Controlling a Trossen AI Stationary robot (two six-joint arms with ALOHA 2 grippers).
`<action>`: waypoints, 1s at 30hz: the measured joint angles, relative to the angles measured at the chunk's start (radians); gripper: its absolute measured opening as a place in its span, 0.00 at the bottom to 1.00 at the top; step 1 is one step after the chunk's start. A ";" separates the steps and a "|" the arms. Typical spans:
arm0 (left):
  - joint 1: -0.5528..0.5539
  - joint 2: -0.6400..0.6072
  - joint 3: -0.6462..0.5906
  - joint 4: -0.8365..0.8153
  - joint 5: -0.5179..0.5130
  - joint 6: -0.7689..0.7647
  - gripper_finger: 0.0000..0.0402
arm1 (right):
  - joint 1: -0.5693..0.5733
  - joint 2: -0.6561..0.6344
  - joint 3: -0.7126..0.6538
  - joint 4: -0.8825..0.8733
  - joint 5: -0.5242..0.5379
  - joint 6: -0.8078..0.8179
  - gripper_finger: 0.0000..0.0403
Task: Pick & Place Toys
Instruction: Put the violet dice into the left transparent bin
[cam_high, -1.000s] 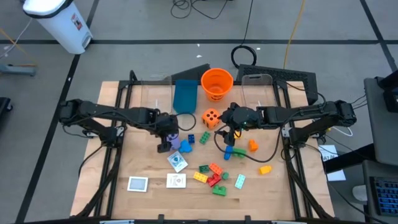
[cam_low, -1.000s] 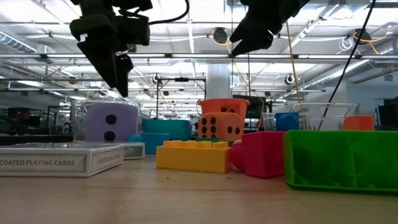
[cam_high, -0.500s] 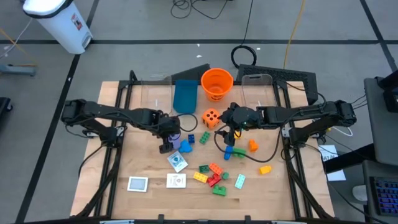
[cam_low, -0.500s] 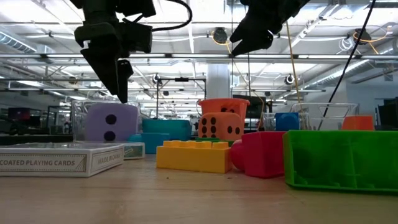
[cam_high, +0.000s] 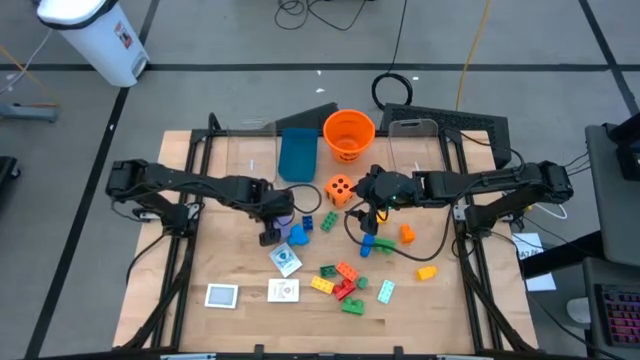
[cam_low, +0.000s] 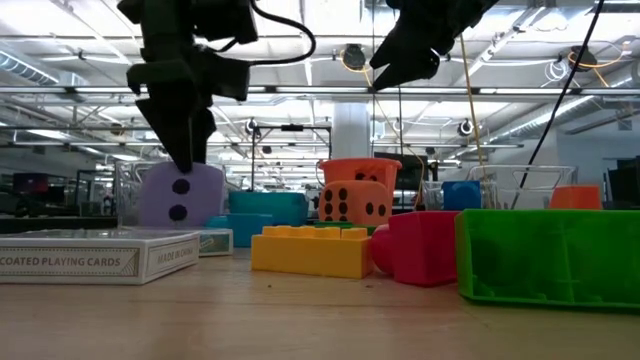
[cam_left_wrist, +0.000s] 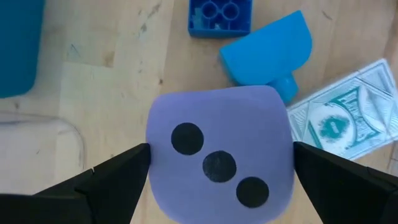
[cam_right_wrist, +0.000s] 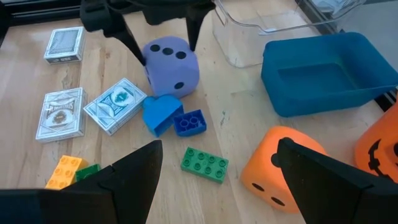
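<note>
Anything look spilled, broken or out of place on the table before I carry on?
Nothing stands out. The bricks and card packs lie scattered but whole, and the purple die sits flat between the open left gripper's fingers.

The left gripper's (cam_right_wrist: 163, 37) spread fingers (cam_right_wrist: 127, 34) straddle the purple die (cam_right_wrist: 169, 65), near the blue bin (cam_right_wrist: 323, 78).

Left gripper (cam_low: 180, 150) dropped lower, closing on purple die (cam_low: 180, 196). Open fingers (cam_left_wrist: 112, 180) came down to straddle die's sides. Left arm reached further down.
</note>
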 joint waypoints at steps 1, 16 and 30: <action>0.000 0.007 0.001 0.001 -0.005 0.000 0.99 | 0.000 0.000 0.000 -0.001 0.000 0.000 0.77; -0.002 -0.049 -0.004 -0.011 0.001 -0.029 0.99 | 0.000 0.000 0.000 0.002 -0.004 0.000 0.77; 0.000 -0.054 -0.004 -0.030 -0.008 -0.027 0.99 | 0.000 0.000 0.000 0.003 -0.004 -0.019 0.77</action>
